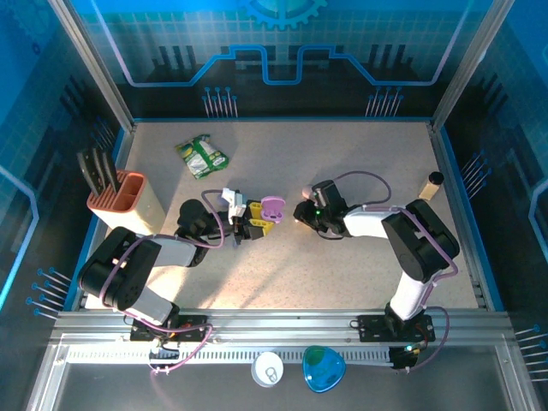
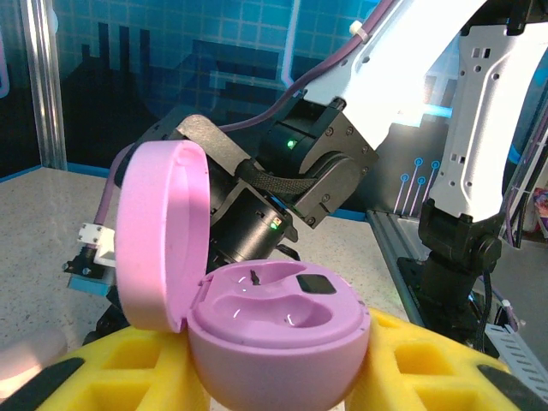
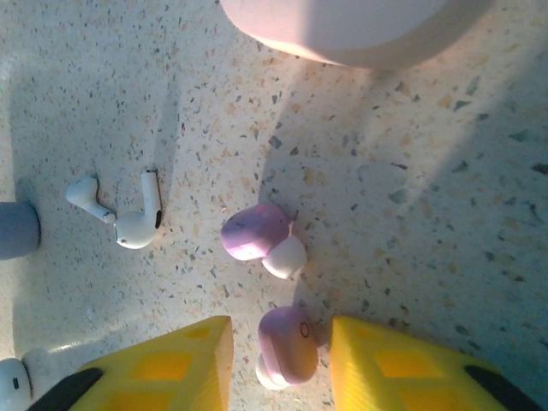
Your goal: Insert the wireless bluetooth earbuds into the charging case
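Speckled pale tabletop (image 1: 342,163), blue-patterned walls (image 1: 274,51) around it. Left gripper (image 2: 274,377) clamps the open charging case (image 2: 282,334), its lid at 10 o'clock. Right gripper (image 3: 281,330) stands spread astride one pink earbud (image 3: 289,342), long axis 12-to-6, white tip toward 7; second pink earbud (image 3: 253,233) just beside it at 12.

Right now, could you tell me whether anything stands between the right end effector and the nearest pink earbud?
Nothing visible does. That pink earbud lies on the table between the right end effector's open fingers, a small gap on each side. A second pink earbud lies just beyond the fingertips, not between them.
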{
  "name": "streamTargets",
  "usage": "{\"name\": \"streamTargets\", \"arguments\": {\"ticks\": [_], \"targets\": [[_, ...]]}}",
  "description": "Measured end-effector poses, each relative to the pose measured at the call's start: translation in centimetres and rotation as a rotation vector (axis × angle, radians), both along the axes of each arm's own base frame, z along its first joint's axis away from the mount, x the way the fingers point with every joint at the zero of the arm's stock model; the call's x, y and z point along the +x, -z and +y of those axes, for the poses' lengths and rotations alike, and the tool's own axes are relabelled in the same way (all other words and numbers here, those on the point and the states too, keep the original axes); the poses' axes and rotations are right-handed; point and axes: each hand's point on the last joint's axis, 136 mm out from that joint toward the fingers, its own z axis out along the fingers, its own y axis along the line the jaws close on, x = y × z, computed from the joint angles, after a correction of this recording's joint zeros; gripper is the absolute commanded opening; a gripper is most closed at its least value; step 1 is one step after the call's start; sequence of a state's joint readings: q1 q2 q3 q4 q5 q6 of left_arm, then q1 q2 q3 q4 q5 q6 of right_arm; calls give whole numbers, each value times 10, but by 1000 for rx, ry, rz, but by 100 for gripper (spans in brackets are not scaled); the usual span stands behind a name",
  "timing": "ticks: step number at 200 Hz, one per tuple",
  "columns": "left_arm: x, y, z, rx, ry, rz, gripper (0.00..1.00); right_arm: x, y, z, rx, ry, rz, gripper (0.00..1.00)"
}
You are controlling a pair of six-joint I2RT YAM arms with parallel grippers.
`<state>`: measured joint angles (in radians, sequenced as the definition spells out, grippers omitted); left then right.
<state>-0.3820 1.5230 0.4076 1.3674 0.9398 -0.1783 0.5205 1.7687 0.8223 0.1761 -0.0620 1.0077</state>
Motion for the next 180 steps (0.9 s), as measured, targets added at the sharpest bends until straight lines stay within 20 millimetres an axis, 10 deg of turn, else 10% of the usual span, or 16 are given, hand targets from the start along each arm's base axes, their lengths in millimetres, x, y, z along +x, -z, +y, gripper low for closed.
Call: {"name": "streamTargets", "arguments": {"ticks": [123, 180], "targets": [[0, 1, 0, 1, 0, 2, 37, -3, 2, -10, -155, -95, 11, 20], [0, 5, 0, 11, -2, 8, 36, -17, -33, -38, -324, -126, -57, 20]]}}
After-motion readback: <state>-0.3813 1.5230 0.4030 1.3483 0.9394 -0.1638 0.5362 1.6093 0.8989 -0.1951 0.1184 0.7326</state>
